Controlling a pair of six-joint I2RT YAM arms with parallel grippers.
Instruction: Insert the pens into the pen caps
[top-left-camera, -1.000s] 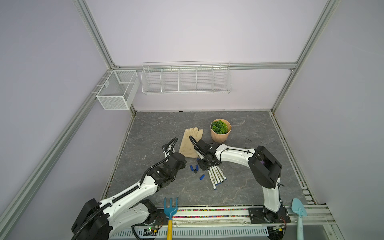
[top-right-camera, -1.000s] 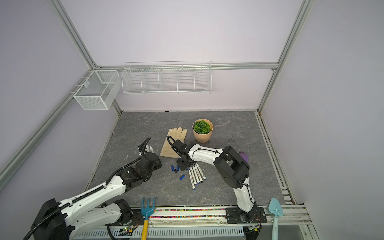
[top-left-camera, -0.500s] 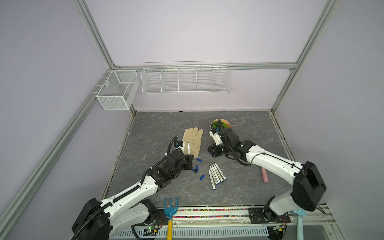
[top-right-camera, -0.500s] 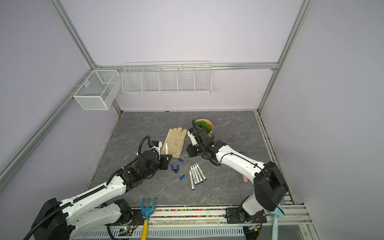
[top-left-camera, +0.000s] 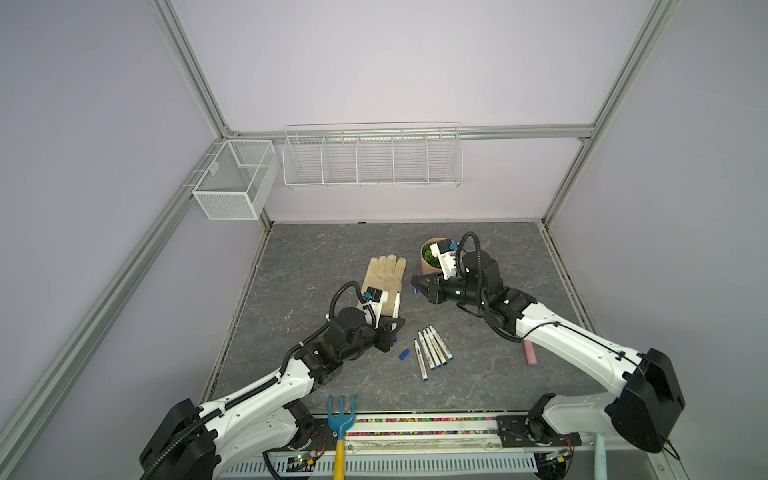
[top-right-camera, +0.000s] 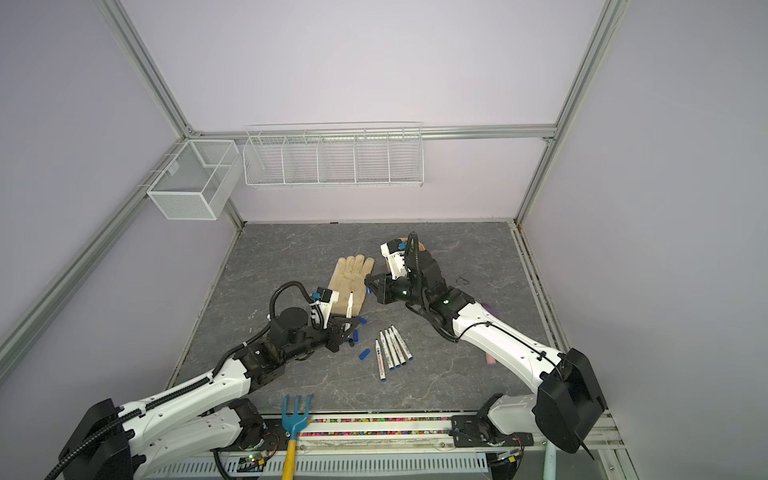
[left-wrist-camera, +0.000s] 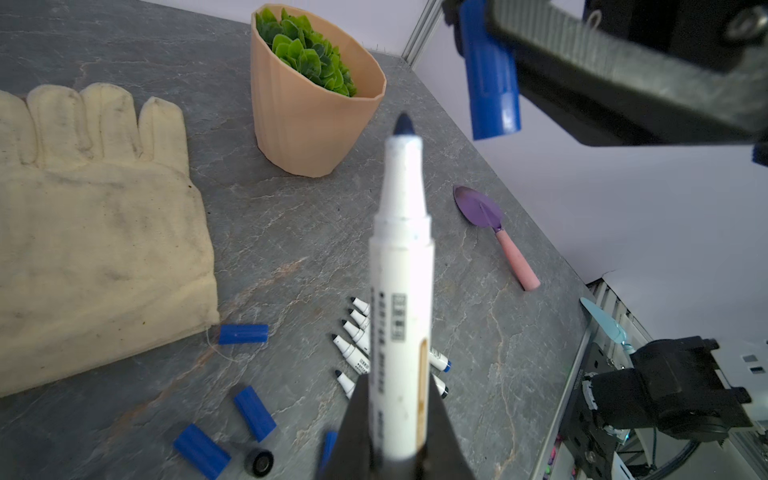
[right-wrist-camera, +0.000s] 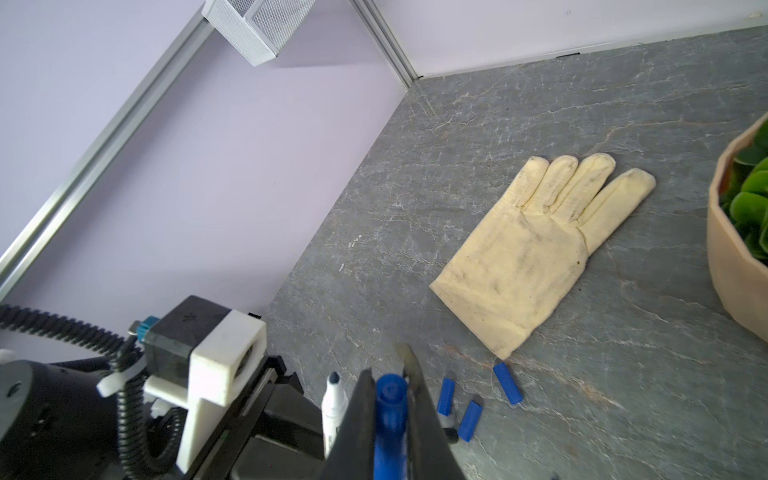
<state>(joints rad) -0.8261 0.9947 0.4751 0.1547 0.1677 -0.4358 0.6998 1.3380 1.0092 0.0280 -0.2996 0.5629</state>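
My left gripper (top-left-camera: 394, 328) (left-wrist-camera: 397, 380) is shut on a white pen (left-wrist-camera: 401, 291) (top-left-camera: 397, 305), its dark tip bare and pointing up. My right gripper (top-left-camera: 417, 287) (right-wrist-camera: 386, 365) is shut on a blue pen cap (right-wrist-camera: 388, 415) (left-wrist-camera: 490, 83), held in the air beside the pen's tip and apart from it. Several more pens (top-left-camera: 432, 349) (top-right-camera: 392, 347) lie side by side on the table. Loose blue caps (left-wrist-camera: 243, 333) (right-wrist-camera: 508, 382) and one black cap (left-wrist-camera: 259, 462) lie near the left gripper.
A cream glove (top-left-camera: 384, 278) lies behind the left gripper, with a potted plant (top-left-camera: 432, 257) behind the right gripper. A purple trowel with a pink handle (left-wrist-camera: 482, 210) lies at the right. A blue garden fork (top-left-camera: 340, 419) rests at the front edge. Wire baskets (top-left-camera: 372, 156) hang on the back wall.
My right gripper has risen from the loose caps with a blue cap and come round to face the left gripper. The left gripper has moved right with its pen.
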